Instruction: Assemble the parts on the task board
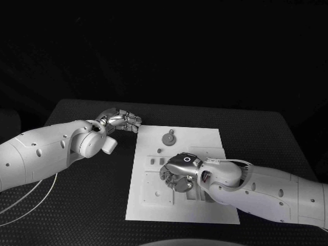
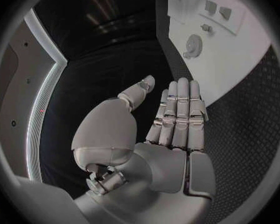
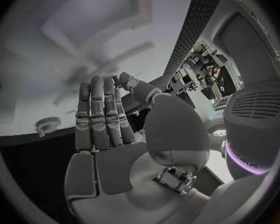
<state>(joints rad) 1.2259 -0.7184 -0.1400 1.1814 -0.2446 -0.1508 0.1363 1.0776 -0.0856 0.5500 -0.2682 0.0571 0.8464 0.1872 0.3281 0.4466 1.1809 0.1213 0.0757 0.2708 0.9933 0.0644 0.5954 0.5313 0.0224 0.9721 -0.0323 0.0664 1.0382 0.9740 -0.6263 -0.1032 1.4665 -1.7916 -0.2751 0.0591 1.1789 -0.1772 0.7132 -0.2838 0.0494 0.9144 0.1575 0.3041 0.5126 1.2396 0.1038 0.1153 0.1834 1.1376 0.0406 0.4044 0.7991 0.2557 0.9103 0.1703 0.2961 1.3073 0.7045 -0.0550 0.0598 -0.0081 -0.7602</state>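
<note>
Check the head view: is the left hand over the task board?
No. The left hand sits beside the task board's far left corner, above the black table.

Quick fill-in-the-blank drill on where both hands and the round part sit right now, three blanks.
1. The left hand hovers over the black table, beside the white task board's ____ edge.
2. The right hand is above the ____.
3. The round grey gear-like part lies on the board, held by ____ hand.

Missing: left; task board; neither

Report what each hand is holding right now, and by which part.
Nothing is held. The left hand is flat with straight fingers, beside the task board. The right hand is curled and bare, hovering over the board's middle.
</note>
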